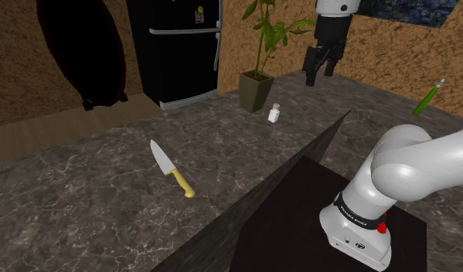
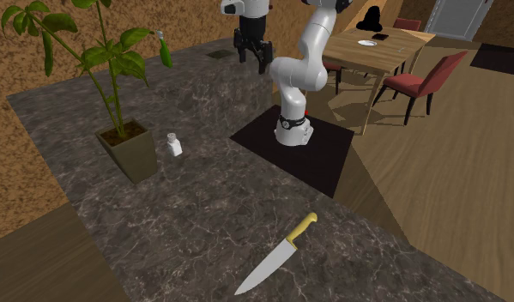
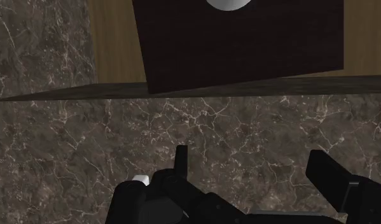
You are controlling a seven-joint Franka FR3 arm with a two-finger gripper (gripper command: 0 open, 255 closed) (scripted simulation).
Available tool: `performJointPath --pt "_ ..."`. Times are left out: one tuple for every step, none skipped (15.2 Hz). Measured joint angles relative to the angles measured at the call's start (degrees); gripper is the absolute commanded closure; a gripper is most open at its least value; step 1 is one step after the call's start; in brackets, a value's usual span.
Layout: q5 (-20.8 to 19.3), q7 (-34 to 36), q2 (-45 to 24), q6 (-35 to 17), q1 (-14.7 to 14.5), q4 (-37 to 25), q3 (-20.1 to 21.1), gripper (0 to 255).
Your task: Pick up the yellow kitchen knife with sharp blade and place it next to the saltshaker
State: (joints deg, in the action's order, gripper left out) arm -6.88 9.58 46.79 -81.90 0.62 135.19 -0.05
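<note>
Going from the shoulder view's left, the kitchen knife with a silver blade and a yellow handle [image 1: 172, 171] lies flat on the dark marble-patterned countertop [image 1: 83, 193], with nothing touching it. More to the right stands a green plant in a square brownish pot [image 1: 255, 90]. Just beside the pot is the small white saltshaker with a grey cap [image 1: 274, 113], standing upright. It is well apart from the knife.

Further right, the all-black two-finger gripper [image 1: 320, 76] hangs high above the counter, beyond the saltshaker and far from the knife. In the wrist view its fingers [image 3: 319, 167] stand apart with only marble between them, so the tool is released and holds nothing.

I judge that no part of the task is done. The approach to the knife, the grasp, the carry and the placing beside the saltshaker are all left.
</note>
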Motion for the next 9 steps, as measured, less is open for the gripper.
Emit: performJointPath --pt "0.0 0.0 0.0 0.0 0.0 0.0 0.0 0" --pt "0.4 0.6 -0.4 -0.7 -0.2 0.4 0.4 0" --pt "0.9 1.2 -0.7 -2.1 -0.4 1.4 0.9 0" --pt "1.6 2.2 -1.4 -3.3 -0.7 1.8 1.6 0" --pt "2.2 2.9 -2.0 -4.5 -1.0 2.4 2.2 0" --pt "2.8 3.8 -2.3 -5.5 -1.3 2.9 2.9 0" --pt "3.5 4.8 -3.9 -7.1 -1.6 2.9 3.7 0" --pt "4.3 5.9 -4.7 -9.2 -2.0 4.2 4.6 0" --pt "4.9 6.8 -5.6 -10.5 -2.3 4.5 5.3 0"
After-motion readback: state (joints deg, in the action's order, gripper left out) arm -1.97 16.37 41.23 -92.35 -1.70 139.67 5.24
